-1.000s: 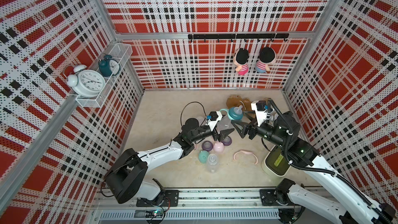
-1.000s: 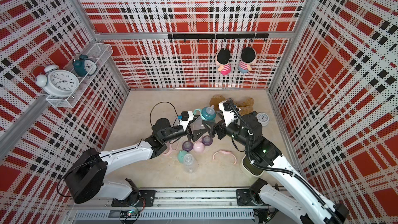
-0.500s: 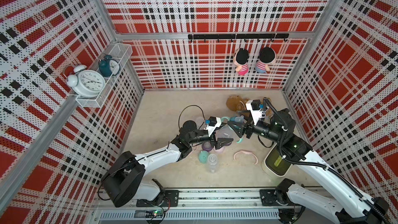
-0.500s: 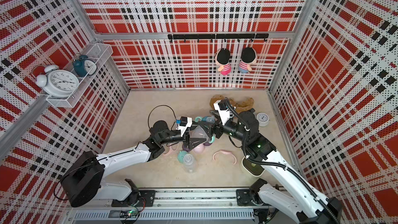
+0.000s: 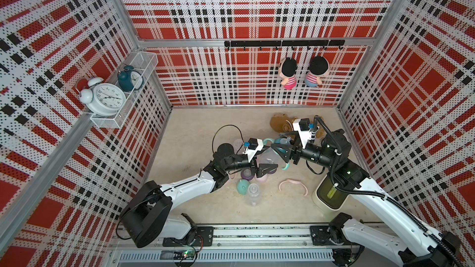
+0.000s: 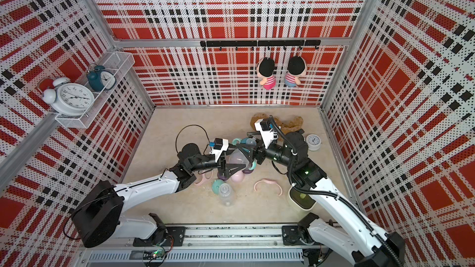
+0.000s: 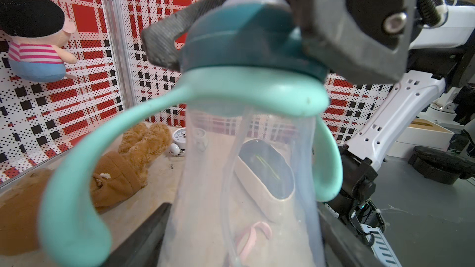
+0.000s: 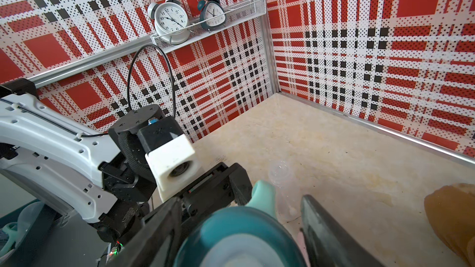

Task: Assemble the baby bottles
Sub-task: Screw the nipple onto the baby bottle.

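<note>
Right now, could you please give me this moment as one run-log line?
left claw: shut on bottle | right claw: jaws astride collar, grip unclear | handles: fitted under collar

You'll see a white twin-bell alarm clock (image 5: 105, 98) and a teal alarm clock (image 5: 129, 81) on the white wire shelf (image 5: 106, 122). A pink-legged plush doll (image 5: 288, 73) and a blue-legged plush doll (image 5: 316, 71) hang from the black hook rail (image 5: 282, 43). A brown plush toy (image 5: 281, 124) lies at the tabletop's (image 5: 205, 124) far edge.

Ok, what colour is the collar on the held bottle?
Dark teal: the collar on the bottle, clearest in the left wrist view.
</note>
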Motion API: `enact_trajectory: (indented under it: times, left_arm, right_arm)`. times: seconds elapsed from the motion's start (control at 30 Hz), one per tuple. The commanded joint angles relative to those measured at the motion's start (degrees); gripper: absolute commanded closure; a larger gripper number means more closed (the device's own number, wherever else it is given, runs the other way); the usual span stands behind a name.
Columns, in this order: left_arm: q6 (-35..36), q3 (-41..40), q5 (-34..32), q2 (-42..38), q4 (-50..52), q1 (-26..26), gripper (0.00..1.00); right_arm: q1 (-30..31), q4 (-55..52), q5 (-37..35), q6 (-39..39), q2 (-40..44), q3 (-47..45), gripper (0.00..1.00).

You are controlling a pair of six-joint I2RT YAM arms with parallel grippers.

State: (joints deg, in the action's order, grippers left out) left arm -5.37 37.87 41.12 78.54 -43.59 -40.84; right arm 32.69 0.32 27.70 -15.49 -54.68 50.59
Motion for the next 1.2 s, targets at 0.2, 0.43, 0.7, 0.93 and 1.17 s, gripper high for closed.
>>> enact_trajectory:
  times: [0.2,0.43,0.7,0.93,1.17]
  left_arm:
    - [0.5,-0.5,-8.8,-1.6,-2.7,-0.6,1.0]
    - [5.1,0.4,-32.3,-0.1,-2.4,-6.3,1.0]
    - [6.3,3.9,-48.8,3.6,-1.2,-10.1,1.0]
    - [7.6,5.1,-47.9,5.2,-0.3,-11.0,1.0]
    - [7.9,3.2,-39.7,3.9,-0.9,-9.9,1.0]
  right_arm:
    - [-0.6,-2.4,-3.4,-0.3,-0.9,0.8,0.44]
    - [-0.5,-6.7,-9.6,-8.5,-2.7,2.8,0.55]
    - [0.6,-20.1,-26.0,-17.8,-4.7,7.6,0.58]
    - [1.1,-18.2,-21.5,-13.5,-1.9,7.8,0.13]
    - [1.1,-15.4,-14.8,-7.6,0.8,6.8,0.02]
